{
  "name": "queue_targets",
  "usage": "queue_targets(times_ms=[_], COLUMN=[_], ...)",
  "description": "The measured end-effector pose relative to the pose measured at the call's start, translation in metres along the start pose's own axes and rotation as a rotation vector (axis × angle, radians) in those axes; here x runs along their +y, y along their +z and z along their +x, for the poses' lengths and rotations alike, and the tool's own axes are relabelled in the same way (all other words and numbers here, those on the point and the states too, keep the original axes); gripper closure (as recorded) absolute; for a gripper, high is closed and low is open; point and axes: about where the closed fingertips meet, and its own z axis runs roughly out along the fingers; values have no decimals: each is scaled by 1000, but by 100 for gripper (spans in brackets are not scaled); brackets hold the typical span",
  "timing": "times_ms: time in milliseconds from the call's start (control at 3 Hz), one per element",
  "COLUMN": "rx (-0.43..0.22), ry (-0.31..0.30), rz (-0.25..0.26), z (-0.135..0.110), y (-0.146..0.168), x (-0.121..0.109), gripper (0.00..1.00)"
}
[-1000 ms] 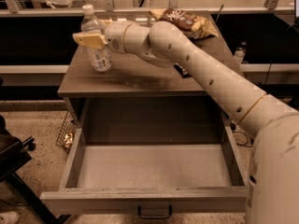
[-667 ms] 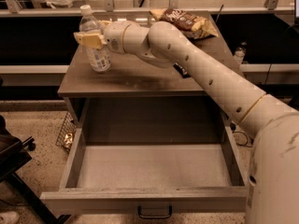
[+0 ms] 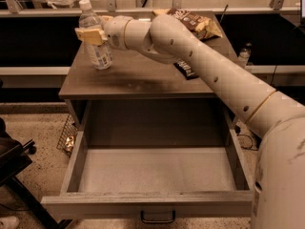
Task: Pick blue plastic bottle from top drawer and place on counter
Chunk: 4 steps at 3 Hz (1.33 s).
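Clear plastic under a white cap, the blue plastic bottle (image 3: 101,56) stands on the worktop (image 3: 138,82) near its rear left corner, its top tipped slightly toward the left edge. The gripper (image 3: 90,35) is clamped round the bottle's upper body, with one pale yellow pad (image 3: 89,35) across the side facing the camera. The cream arm (image 3: 214,66) reaches in from the front right. A chip bag (image 3: 193,20) lies at the rear right corner, and a dark packet (image 3: 187,69) sits partly under the arm. Below the front edge the top drawer (image 3: 157,168) is pulled out, with its dark handle (image 3: 157,218) on the front panel.
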Motion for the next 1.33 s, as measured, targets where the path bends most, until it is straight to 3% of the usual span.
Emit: queue_targets(times_ms=[333,667,1000,1333], rx=[-4,-22,-18,12], ry=[-41,-92,-123,-124], rz=[51,116,142,131], z=[-36,-69,-68,-33], y=[-20,-52,-82,-102], x=[5,24,79,133], gripper=[100,100,100,100])
